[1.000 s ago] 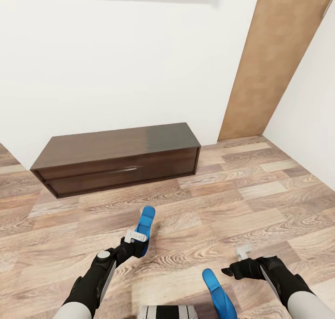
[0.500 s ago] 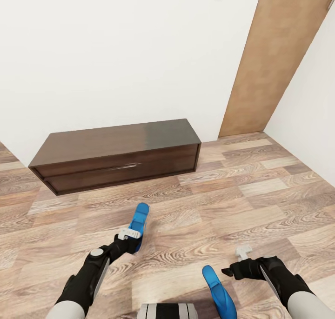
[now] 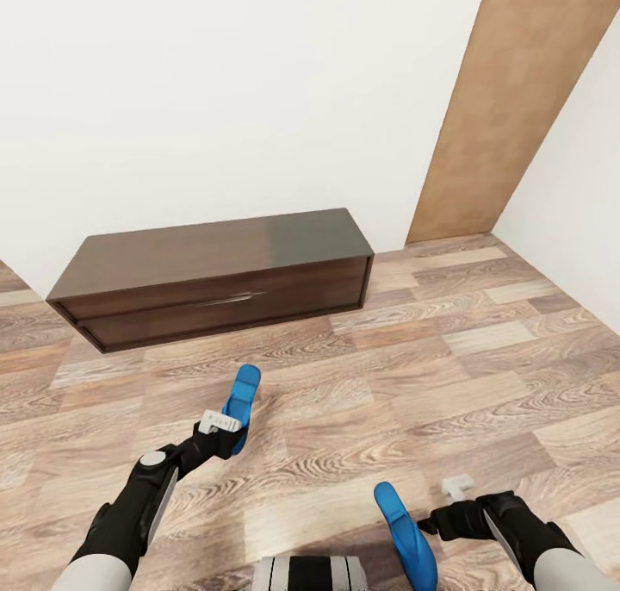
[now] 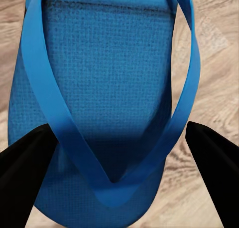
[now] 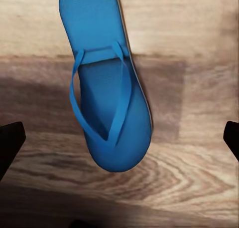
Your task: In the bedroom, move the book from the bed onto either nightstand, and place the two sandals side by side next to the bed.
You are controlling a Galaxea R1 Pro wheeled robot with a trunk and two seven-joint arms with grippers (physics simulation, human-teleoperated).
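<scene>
My left gripper (image 3: 222, 426) is shut on one bright blue sandal (image 3: 239, 401), held just above the wood floor at the left. In the left wrist view that sandal (image 4: 107, 88) sits close up between the dark fingers (image 4: 25, 173), strap side towards the camera. The other sandal (image 3: 405, 535) lies flat on the floor near the robot's base. My right gripper (image 3: 443, 509) hovers just to its right, open and empty. In the right wrist view this sandal (image 5: 107, 88) lies well below the spread fingertips. The book, the bed and the nightstand are out of view.
A long low dark brown bench (image 3: 215, 272) stands against the white wall ahead. A brown wooden door (image 3: 508, 117) is at the back right, with a white side wall (image 3: 577, 203) beside it. Wood-plank floor (image 3: 448, 376) stretches between the bench and me.
My left gripper has carried its sandal to the left. The right gripper has drawn slightly back towards me. The whole view has shifted a little, so the bench sits higher in it.
</scene>
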